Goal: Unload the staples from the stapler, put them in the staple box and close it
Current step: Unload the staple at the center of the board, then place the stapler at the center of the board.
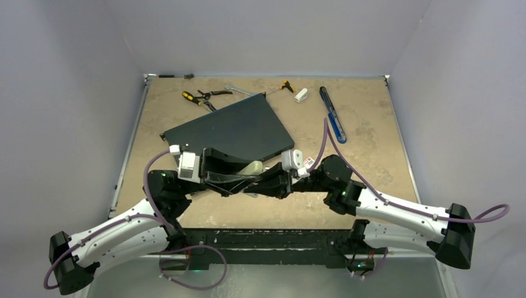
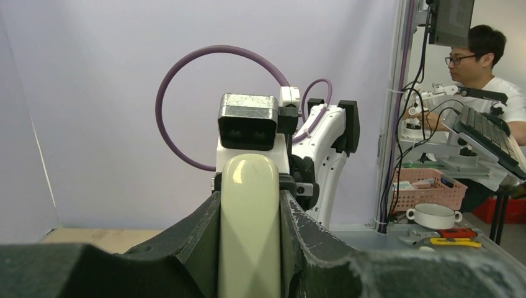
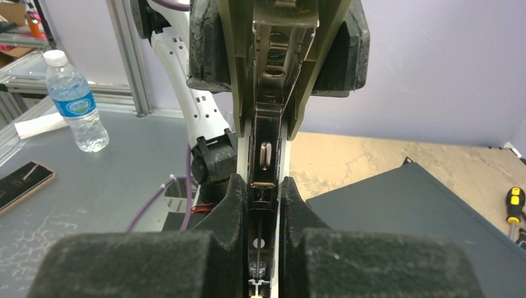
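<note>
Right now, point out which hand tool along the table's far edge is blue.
The long blue tool lying right of the dark board. The pliers and screwdriver have yellow-and-black handles; the wrench is bare metal.

The left tool (image 1: 217,175) and the right tool (image 1: 271,181) are set facing each other, wrists angled inward, each clamped on one end of the stapler (image 1: 249,169) held between them

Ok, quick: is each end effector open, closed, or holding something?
left end effector: closed on the stapler, at its cream end.
right end effector: closed on the same stapler, at its metal channel.
</note>
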Action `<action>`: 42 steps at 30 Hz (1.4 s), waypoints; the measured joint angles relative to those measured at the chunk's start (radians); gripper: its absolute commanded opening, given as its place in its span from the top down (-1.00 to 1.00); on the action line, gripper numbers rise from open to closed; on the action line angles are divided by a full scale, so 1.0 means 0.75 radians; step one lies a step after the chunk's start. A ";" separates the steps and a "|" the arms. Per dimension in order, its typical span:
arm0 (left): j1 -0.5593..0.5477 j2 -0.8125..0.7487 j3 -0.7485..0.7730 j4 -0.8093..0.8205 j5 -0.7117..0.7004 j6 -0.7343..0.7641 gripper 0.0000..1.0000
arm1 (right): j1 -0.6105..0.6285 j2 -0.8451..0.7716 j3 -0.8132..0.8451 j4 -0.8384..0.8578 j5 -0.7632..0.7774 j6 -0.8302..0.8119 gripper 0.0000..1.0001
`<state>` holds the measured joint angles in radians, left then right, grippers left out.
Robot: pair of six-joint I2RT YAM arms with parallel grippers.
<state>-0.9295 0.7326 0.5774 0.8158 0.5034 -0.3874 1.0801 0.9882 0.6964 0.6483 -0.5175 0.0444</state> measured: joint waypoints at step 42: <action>0.000 0.158 0.280 -1.198 -1.240 -0.203 -0.88 | -0.927 0.858 0.533 -0.829 1.107 0.043 1.00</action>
<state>-0.9295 0.8513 0.7876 -0.0830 -0.4263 -0.5400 0.3847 1.6314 1.0958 0.0269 0.3126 0.0769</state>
